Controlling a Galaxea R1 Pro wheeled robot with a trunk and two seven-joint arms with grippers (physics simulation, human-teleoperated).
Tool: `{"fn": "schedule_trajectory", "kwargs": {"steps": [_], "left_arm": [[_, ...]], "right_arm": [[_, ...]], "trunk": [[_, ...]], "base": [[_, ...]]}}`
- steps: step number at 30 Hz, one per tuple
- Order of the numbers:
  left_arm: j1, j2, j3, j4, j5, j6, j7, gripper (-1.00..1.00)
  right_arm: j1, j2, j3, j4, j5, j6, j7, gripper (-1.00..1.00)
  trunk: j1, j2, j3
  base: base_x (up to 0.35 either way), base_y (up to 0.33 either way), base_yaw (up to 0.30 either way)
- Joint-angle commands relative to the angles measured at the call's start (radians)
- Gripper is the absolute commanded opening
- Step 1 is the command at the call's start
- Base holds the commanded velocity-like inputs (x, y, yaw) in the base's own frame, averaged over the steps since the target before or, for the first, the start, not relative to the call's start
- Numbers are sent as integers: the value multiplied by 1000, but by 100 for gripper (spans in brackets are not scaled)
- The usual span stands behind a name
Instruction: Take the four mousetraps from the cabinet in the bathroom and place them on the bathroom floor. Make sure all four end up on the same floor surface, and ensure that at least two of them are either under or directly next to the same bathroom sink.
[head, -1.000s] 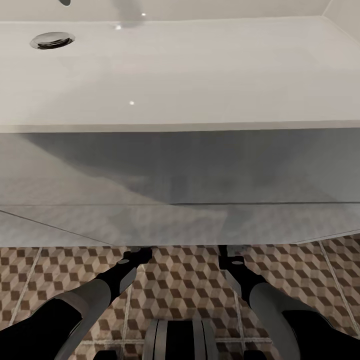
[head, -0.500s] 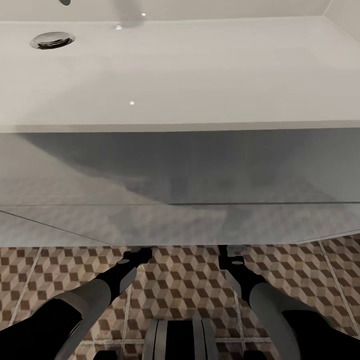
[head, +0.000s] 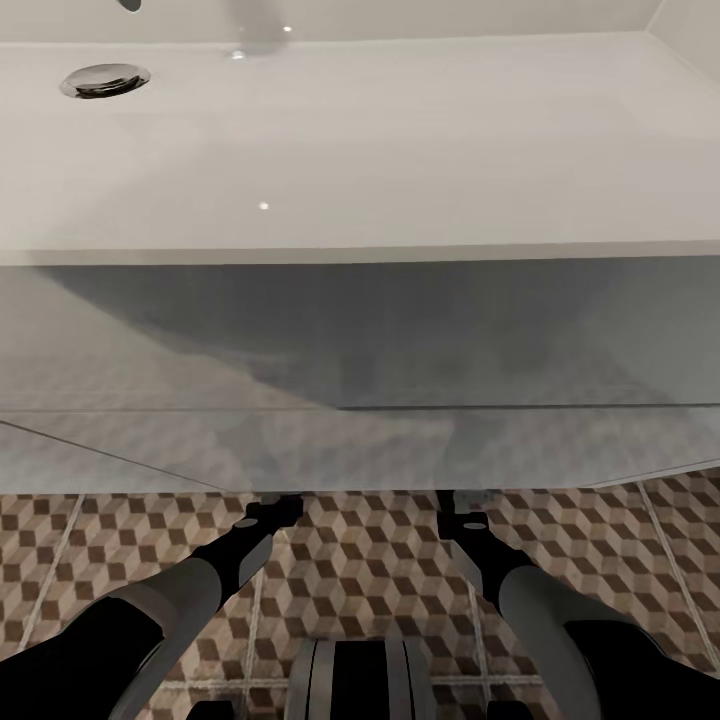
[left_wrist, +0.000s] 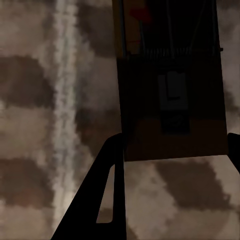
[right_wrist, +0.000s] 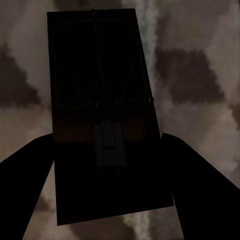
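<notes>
**Q:** Entry for this moment: which step was in hand?

**A:** Placing. I judged it the set-down of two mousetraps by the sink (head: 360, 255). My left pincer (left_wrist: 174, 142) was narrowed on the left mousetrap (left_wrist: 170, 75), near finger (left_wrist: 102, 200) against one long edge, the far finger just inside the frame at the other edge. My right pincer (right_wrist: 107, 145) was narrowed on the right mousetrap (right_wrist: 100, 75) in the same way, a finger (right_wrist: 197, 185) on each side. Both traps lay flat-side up to the wrist cameras.

**Q:** Where were the traps relative to the floor?

**A:** Directly over the bathroom floor (head: 360, 560), cube-pattern tile behind each. Whether they were touching the tile or a little above it, I could not tell. The left one sat just beside a pale grout line (left_wrist: 64, 100).

**Q:** And relative to the sink?

**A:** From the head camera both arms reached forward and down to the foot of its grey front, the fingertips at that lower edge. So: next to the sink, by my reading.

**Q:** What did the next move call for?

**A:** Lower to contact if not there, widen both pincers, then draw back straight, so the fingers would not drag the slabs. The other two traps would remain to be fetched, I assumed.

**Q:** Surface and room?

**A:** Tile flat, glossy, in shade under the basin. White shallow basin top, metal drain (head: 104, 80) far left.
</notes>
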Motion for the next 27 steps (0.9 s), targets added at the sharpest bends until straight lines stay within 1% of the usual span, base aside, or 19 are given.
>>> {"fn": "schedule_trajectory", "kwargs": {"steps": [1,24,25,27], "left_arm": [[0,0,-9,0,6,-3,6,-100],[0,3,-12,7,7,-3,3,-100],[0,3,-12,7,7,-3,3,-100],[0,3,-12,7,7,-3,3,-100]], "right_arm": [[1,0,-3,3,-9,6,0,-100],[1,1,-4,3,-9,6,0,-100],[1,1,-4,3,-9,6,0,100],[1,1,-4,3,-9,6,0,100]], "trunk": [[0,0,-1],[0,0,-1],[0,0,-1],[0,0,-1]], "base": [[0,0,0],[0,0,0],[0,0,0],[0,0,0]]}}
